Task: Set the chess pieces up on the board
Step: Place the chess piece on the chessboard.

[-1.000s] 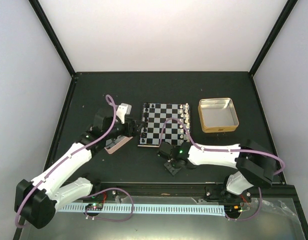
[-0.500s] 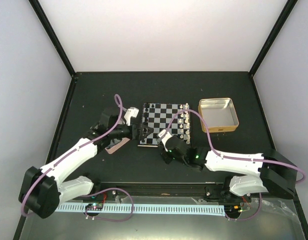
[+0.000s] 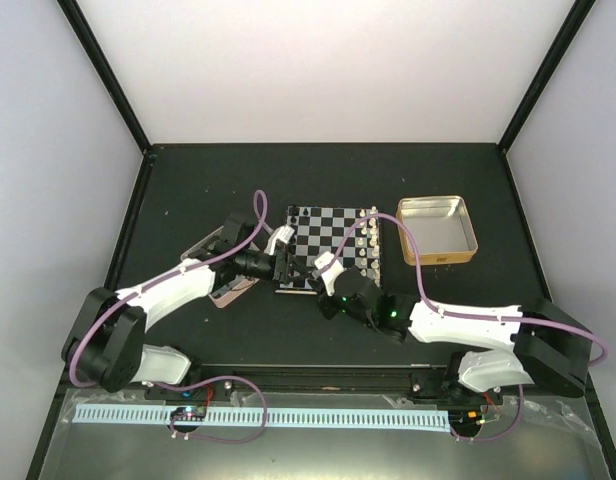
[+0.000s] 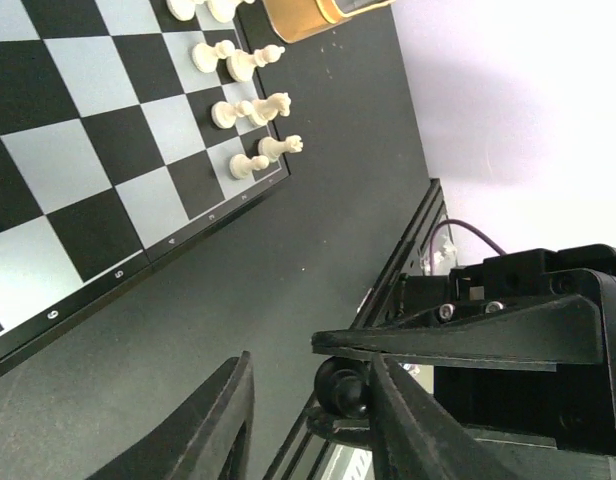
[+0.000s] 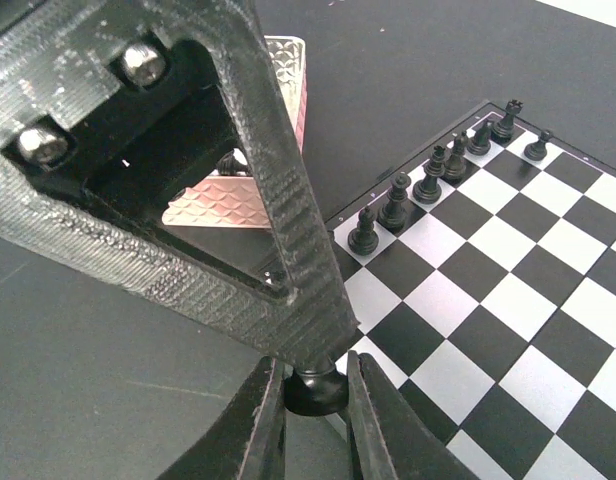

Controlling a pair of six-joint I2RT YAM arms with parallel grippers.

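At the board's near left corner my two grippers meet. The right gripper is shut on the base of a black chess piece. The left gripper reaches in from the left, its jaws apart around the piece's round head. One left finger touches the head and the other stands clear of it. Several black pieces line the board's left edge. White pieces line its right edge.
A pink-rimmed tin lies left of the board under the left arm, and it shows behind the left gripper's finger as the pink tin. A gold-rimmed tin stands right of the board. The near table edge rail runs behind both arms.
The left gripper has moved right to the right gripper and its jaws have narrowed around the piece's head. The right arm came up to the board's corner with the piece and now holds still.
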